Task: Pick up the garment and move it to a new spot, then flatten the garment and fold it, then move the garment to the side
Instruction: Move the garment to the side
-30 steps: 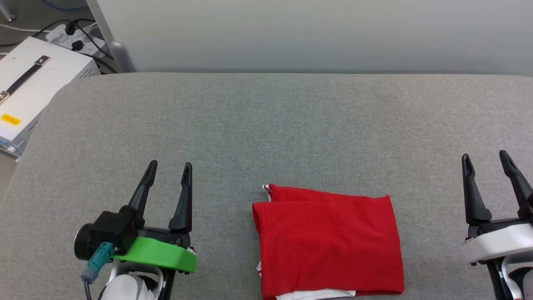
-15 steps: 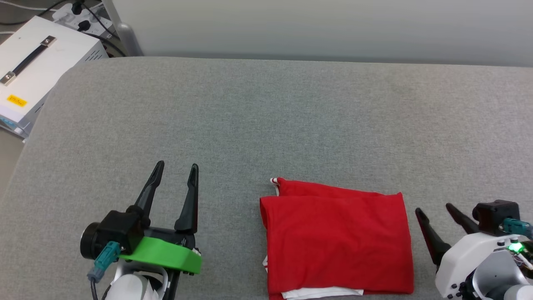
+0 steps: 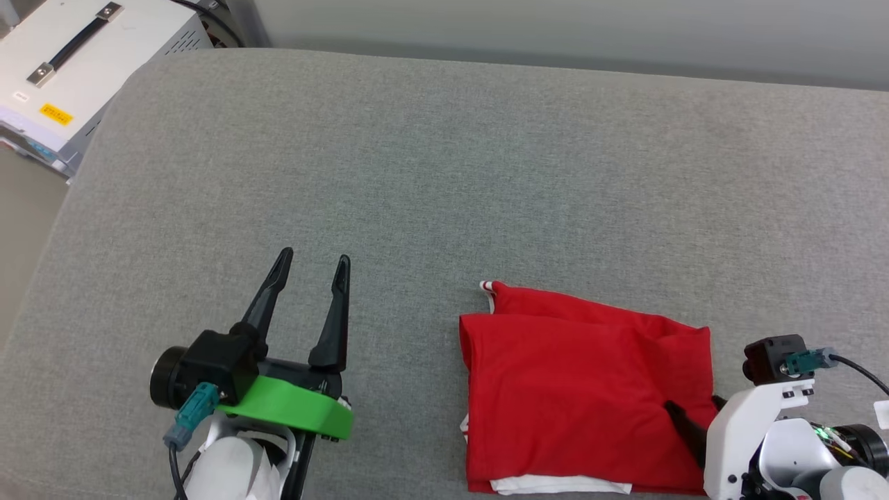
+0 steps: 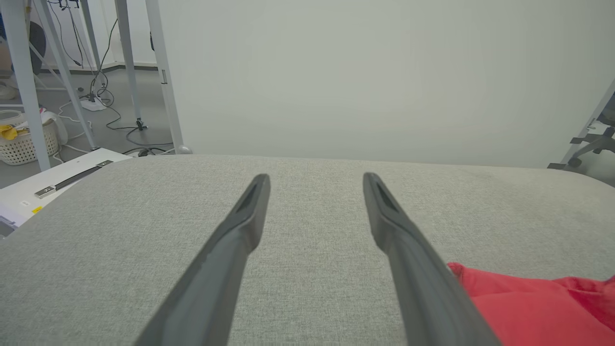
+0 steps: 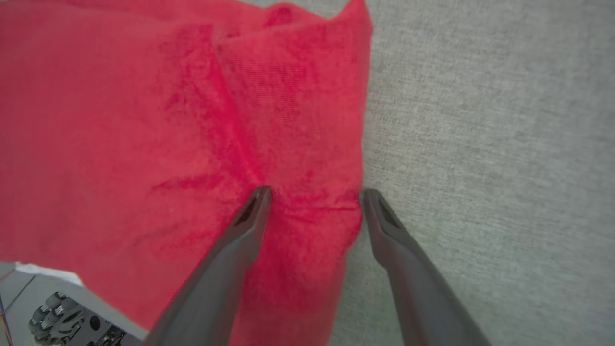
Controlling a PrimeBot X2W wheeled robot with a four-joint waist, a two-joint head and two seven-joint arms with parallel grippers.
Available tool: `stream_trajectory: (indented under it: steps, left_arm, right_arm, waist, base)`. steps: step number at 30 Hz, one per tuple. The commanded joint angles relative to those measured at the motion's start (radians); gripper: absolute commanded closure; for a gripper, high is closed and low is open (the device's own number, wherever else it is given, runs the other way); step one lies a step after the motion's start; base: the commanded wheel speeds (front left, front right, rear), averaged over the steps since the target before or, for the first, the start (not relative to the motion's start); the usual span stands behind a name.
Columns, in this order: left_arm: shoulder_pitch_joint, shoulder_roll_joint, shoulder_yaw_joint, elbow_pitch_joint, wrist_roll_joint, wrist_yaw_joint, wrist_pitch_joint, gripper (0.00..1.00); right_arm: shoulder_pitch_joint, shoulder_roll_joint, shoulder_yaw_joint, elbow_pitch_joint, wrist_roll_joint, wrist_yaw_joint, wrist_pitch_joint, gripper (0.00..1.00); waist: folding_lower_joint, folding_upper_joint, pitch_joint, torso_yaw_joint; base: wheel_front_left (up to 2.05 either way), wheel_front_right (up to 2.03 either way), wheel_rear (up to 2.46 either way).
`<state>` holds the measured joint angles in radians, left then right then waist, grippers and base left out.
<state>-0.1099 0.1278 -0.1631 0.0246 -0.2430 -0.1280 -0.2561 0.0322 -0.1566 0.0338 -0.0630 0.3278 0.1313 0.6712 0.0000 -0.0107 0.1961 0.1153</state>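
Note:
The garment (image 3: 583, 396) lies folded into a red rectangle at the near middle-right of the grey surface, with a white layer peeking out at its near edge and a bit of striped trim at its far-left corner. My right gripper (image 3: 692, 403) is open and tipped down over the garment's right edge. In the right wrist view the right gripper (image 5: 315, 191) straddles that edge of the garment (image 5: 192, 144): one finger rests on wrinkled red cloth, the other just off it. My left gripper (image 3: 314, 255) is open and empty, left of the garment. The left gripper (image 4: 315, 177) points over bare surface, the garment (image 4: 528, 307) at lower right.
The grey padded table (image 3: 444, 160) stretches far and wide around the garment. A white box with a black handle (image 3: 76, 55) stands off the table's far-left corner. A pale wall runs behind; a basket (image 4: 21, 144) and metal legs stand on the floor beyond.
The head camera has shifted. My right gripper has swung from upright at the far right down and inward onto the garment's right edge. The left gripper holds its pose.

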Motion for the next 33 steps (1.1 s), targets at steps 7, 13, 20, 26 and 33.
stream_trajectory:
  steps: [7,13,20,26,33]
  left_arm:
    - [-0.02,-0.006,-0.007,0.012,0.009,-0.003,-0.006,0.0]
    - [-0.019,-0.005,-0.016,0.021,0.009,-0.003,-0.006,0.0]
    - [-0.005,-0.004,-0.043,0.034,0.014,-0.003,-0.006,0.0]
    - [0.0,0.006,-0.069,0.029,0.018,-0.003,-0.006,0.0]
    - [-0.033,0.016,-0.148,0.023,0.024,-0.003,-0.006,0.0]
  right_arm:
    - [-0.024,-0.006,0.051,0.08,-0.018,-0.001,0.059,0.0]
    - [-0.048,-0.042,0.083,0.101,-0.039,-0.001,0.017,1.0]
    - [-0.099,-0.113,0.147,0.075,-0.067,-0.001,-0.052,1.0]
    - [-0.172,-0.262,0.246,0.0,-0.111,-0.001,-0.104,1.0]
    - [-0.293,-0.505,0.322,-0.036,-0.134,-0.001,-0.097,1.0]
  waist:
    - [0.0,0.0107,0.017,0.026]
    - [0.0,0.0107,0.011,0.016]
    - [0.0,0.0107,-0.013,-0.046]
    - [0.0,0.0107,-0.017,-0.142]
    - [0.0,0.0107,0.05,-0.316]
  base:
    - [0.0,0.0,0.0]
    - [0.0,0.0,0.0]
    - [0.0,0.0,0.0]
    - [0.0,0.0,0.0]
    - [0.0,0.0,0.0]
